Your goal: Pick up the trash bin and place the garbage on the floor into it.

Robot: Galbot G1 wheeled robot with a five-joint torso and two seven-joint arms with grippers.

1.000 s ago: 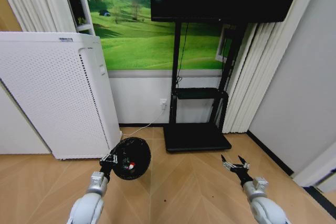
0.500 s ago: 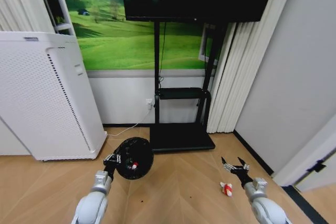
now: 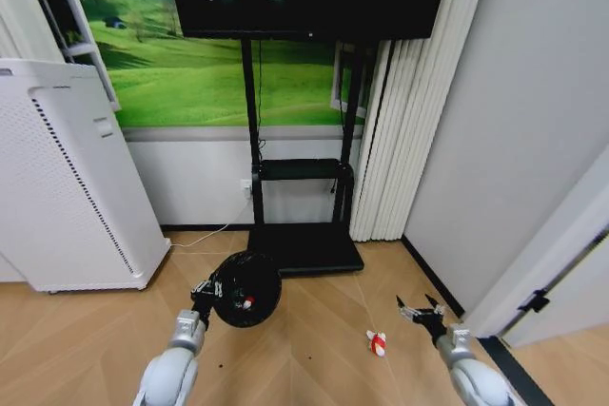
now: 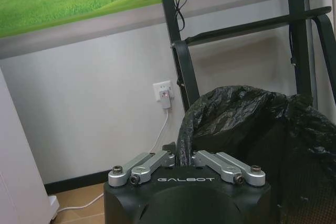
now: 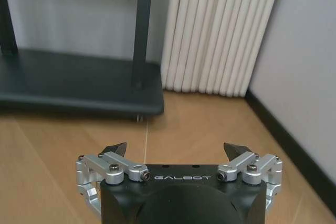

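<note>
The trash bin (image 3: 245, 289) is a small black mesh bin with a black bag liner (image 4: 247, 124). It hangs tilted above the floor with its mouth towards me, and a red-and-white item (image 3: 245, 302) lies inside. My left gripper (image 3: 206, 290) is shut on its rim, and the left wrist view shows that gripper (image 4: 181, 157) pinching the liner edge. One piece of garbage, a red-and-white item (image 3: 377, 342), lies on the wood floor. My right gripper (image 3: 419, 310) hovers open just right of it and a little beyond. The right wrist view shows the right gripper (image 5: 177, 150) with nothing between its spread fingers.
A tall white perforated appliance (image 3: 67, 187) stands at the left. The black TV stand has its base plate (image 3: 304, 249) on the floor behind the bin. White curtain folds (image 3: 390, 140) and a grey wall (image 3: 514, 140) close the right side. Bare wood floor (image 3: 304, 368) lies between my arms.
The whole view has swung to the right, so the camera moved. The red-and-white item on the floor has come into sight. My right gripper has moved down, the left still holding the bin.
</note>
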